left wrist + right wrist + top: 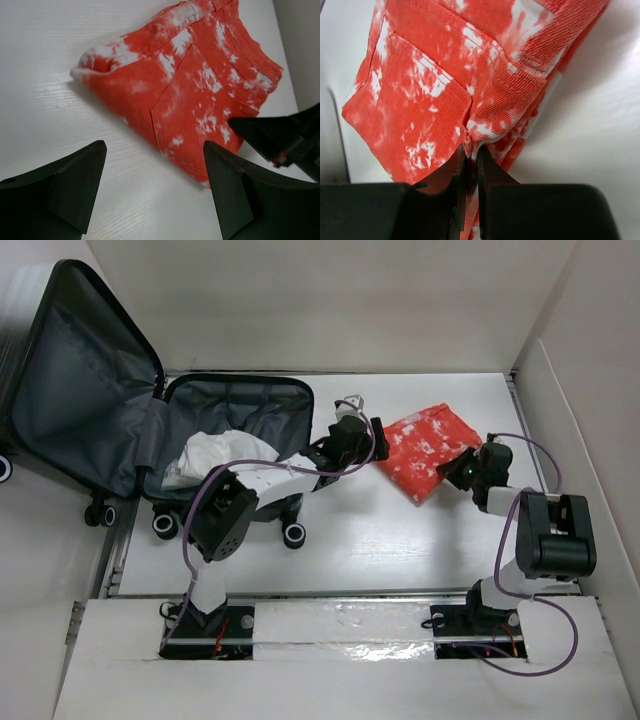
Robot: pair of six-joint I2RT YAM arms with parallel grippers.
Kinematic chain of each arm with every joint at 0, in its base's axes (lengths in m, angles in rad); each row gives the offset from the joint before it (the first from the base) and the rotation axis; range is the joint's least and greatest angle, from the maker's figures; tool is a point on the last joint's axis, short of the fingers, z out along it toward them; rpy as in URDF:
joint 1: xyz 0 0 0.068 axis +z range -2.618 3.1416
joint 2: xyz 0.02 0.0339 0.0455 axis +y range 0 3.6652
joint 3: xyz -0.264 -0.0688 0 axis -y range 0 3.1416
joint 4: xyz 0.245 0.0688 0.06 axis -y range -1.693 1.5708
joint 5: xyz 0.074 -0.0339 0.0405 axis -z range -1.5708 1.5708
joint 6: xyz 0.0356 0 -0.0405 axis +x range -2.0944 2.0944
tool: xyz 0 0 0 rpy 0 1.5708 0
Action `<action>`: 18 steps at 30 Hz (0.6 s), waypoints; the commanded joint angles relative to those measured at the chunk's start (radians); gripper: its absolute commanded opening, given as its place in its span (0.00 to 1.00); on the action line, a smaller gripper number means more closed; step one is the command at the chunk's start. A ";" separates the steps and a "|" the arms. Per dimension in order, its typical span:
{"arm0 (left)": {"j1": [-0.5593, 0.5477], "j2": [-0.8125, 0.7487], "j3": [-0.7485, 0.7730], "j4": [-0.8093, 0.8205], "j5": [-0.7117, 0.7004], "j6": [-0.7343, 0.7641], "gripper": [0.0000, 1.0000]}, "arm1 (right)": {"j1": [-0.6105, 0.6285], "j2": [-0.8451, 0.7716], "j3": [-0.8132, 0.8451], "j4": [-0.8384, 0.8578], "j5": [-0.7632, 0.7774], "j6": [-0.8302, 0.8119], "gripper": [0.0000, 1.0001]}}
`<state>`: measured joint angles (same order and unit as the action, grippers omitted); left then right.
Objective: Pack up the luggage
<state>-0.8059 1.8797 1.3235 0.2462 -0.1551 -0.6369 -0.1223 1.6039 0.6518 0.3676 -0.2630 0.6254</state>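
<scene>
Two grippers: left gripper [155,150] spread wide, empty; right gripper [471,152] pinching edge of red shorts [425,445].
Upper left: luggage [90,380] open, white cloth [215,455] inside.

Right claw [471,152] pinched on red-white denim shorts [445,75] edge, white table [600,125]

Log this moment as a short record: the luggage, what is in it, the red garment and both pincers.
luggage: open, lid swung left, at the table's left end
contents: white cloth in the lower shell
red garment: folded, on the table, right of the luggage
left pincer: open, by the garment, gripping nothing
right pincer: shut on the garment's edge
</scene>
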 commanded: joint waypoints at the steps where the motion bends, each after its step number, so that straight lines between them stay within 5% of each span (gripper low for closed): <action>1: -0.006 0.048 0.068 -0.039 -0.014 -0.010 0.77 | 0.044 -0.065 -0.079 0.056 -0.131 -0.006 0.03; 4: -0.006 0.105 0.117 -0.103 -0.021 -0.029 0.77 | 0.075 -0.130 -0.174 0.105 -0.146 0.011 0.06; 12: -0.058 -0.026 -0.170 -0.001 -0.119 -0.178 0.79 | 0.151 -0.292 -0.198 0.067 -0.108 0.028 0.55; 16: -0.070 -0.018 -0.184 -0.048 -0.155 -0.227 0.79 | 0.171 -0.407 -0.167 -0.056 -0.004 -0.041 0.86; 18: -0.082 0.001 -0.176 -0.054 -0.165 -0.237 0.82 | 0.171 -0.449 -0.153 -0.096 0.017 -0.072 0.90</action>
<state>-0.8776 1.9190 1.1408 0.1738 -0.2600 -0.8230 0.0444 1.2198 0.4427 0.3183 -0.3042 0.6090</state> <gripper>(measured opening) 0.809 0.894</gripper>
